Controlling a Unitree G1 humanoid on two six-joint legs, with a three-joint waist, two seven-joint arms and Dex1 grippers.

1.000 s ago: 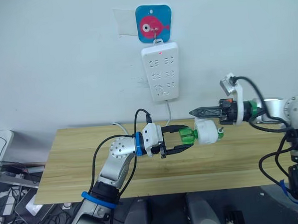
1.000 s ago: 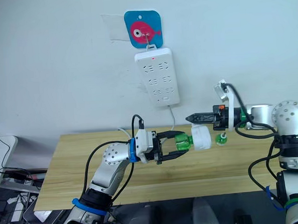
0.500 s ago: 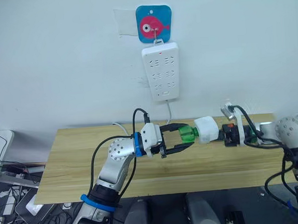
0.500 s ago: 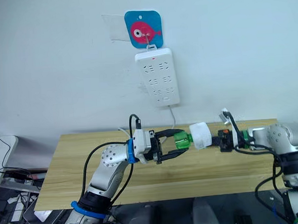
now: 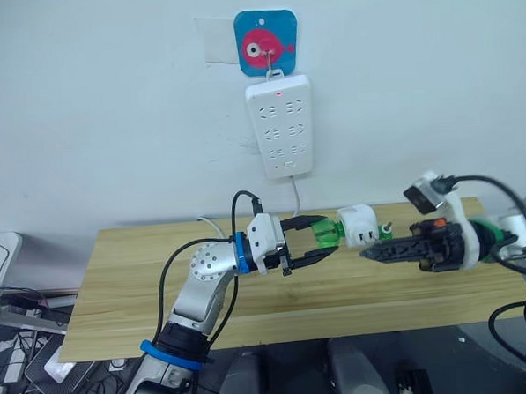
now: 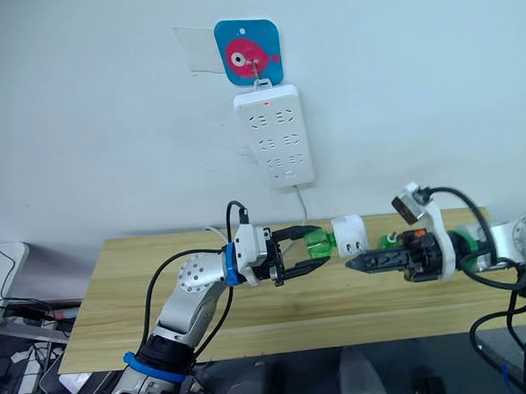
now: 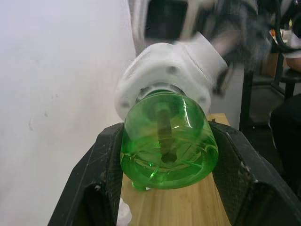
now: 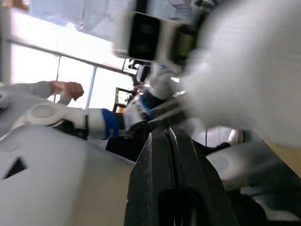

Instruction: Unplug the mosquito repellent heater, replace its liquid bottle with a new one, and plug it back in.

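Observation:
The mosquito repellent heater, a white rounded unit, hangs in the air above the table with the green liquid bottle still attached to its left end. My left gripper is shut on that bottle; its black fingers press both sides of the bottle, and the heater sits just beyond. My right gripper is shut and empty, with its tips just in front of the heater and its fingers pressed together.
A white power strip hangs on the wall under a blue fish hook, its cable dropping to the wooden table. A small green item stands on the table behind the right gripper.
My right gripper has left the heater's right end and swung forward, so its tips now point left in front of the heater. The left gripper keeps holding the bottle in about the same spot.

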